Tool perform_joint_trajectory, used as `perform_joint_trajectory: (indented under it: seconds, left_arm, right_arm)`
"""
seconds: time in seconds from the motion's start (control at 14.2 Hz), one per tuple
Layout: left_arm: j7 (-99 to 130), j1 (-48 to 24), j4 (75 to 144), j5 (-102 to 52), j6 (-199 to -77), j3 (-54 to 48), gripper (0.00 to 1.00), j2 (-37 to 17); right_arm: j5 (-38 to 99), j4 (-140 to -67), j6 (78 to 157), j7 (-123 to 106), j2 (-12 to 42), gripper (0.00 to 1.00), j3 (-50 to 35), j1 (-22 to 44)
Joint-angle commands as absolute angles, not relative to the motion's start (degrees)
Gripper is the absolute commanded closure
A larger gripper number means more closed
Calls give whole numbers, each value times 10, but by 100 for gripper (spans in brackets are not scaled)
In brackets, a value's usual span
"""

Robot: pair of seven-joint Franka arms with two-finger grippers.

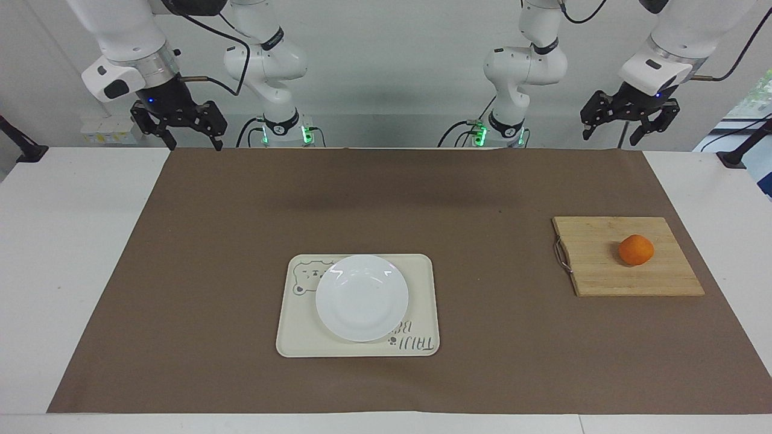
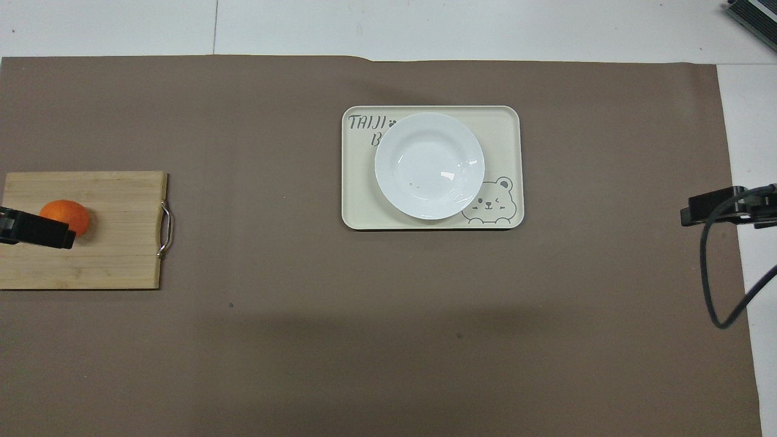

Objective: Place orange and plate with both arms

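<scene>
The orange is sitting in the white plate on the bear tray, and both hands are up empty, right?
Not quite. The orange sits on the wooden cutting board toward the left arm's end, as the facing view shows. The plate on the tray holds nothing. Left hand and right hand are up, empty.

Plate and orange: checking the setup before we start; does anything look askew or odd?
Nothing stands out. The plate sits flat on the tray, covering part of its print; the orange rests on the cutting board.
</scene>
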State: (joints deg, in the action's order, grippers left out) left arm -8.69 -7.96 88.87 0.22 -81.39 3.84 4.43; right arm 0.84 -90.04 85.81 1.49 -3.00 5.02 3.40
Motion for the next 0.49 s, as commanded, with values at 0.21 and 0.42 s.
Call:
perform_joint_trajectory:
  seconds: [0.21,0.42]
  left_arm:
    - [-84,-74,904,-1,-832,35,0,58]
    - [-89,-73,910,-1,-854,36,0,60]
  right_arm:
    - [8,-914,860,4,-42,0,48,29]
    - [8,-914,860,4,-42,0,48,29]
